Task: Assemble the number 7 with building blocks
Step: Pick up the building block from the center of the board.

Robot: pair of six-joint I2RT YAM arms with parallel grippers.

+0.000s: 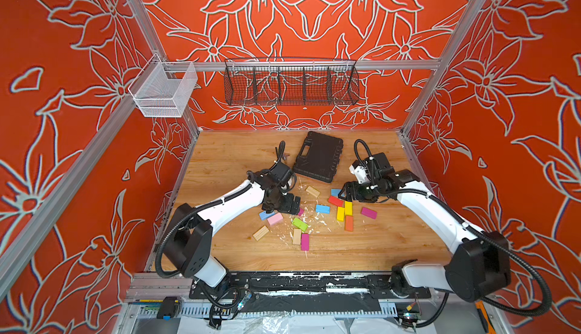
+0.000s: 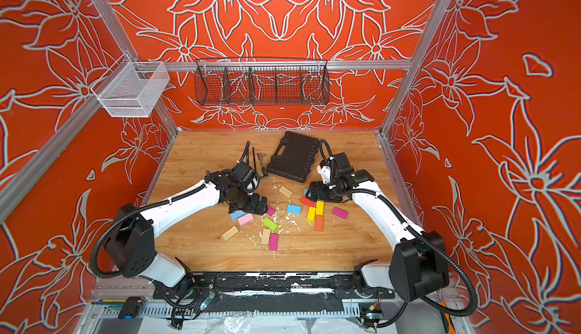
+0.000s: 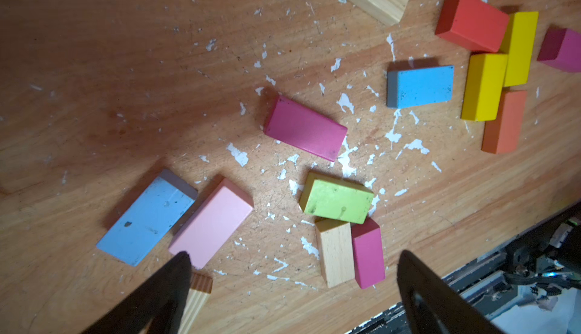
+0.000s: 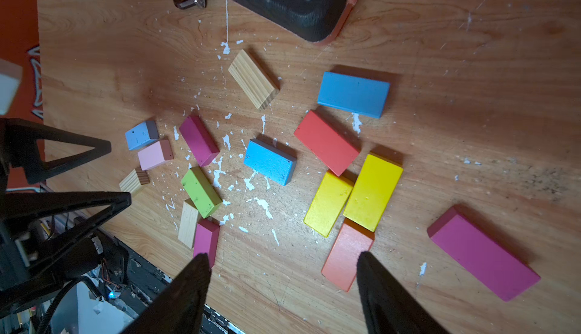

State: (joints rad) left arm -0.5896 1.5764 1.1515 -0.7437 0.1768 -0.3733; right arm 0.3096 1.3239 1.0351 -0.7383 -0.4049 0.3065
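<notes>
1. My left end effector (image 3: 295, 255) is released: its two fingers stand wide apart with nothing between them, above the surface (image 1: 239, 253) near the pink block (image 3: 210, 222).
2. My right end effector (image 4: 283, 258) is also spread and empty. One fingertip shows just beside the end of the orange block (image 4: 341, 253).
3. I count fifteen building blocks (image 1: 323, 208), all lying flat in the middle of the surface between my two arms.
4. By colour there are three blue blocks (image 4: 269, 165), three magenta blocks (image 4: 484, 253), three plain wood blocks (image 4: 253, 79), two yellow blocks (image 4: 373, 192), one red block (image 4: 326, 142), one green block (image 4: 201, 192), one orange and one pink.
5. Five are bunched by my right end effector. The two yellow ones lie side by side, the red touches one yellow end, the orange touches the other ends, and a blue one lies just beside the red. They do not yet read as a 7.
6. One black case (image 1: 317, 156) lies behind the blocks, toward the back wall.
</notes>
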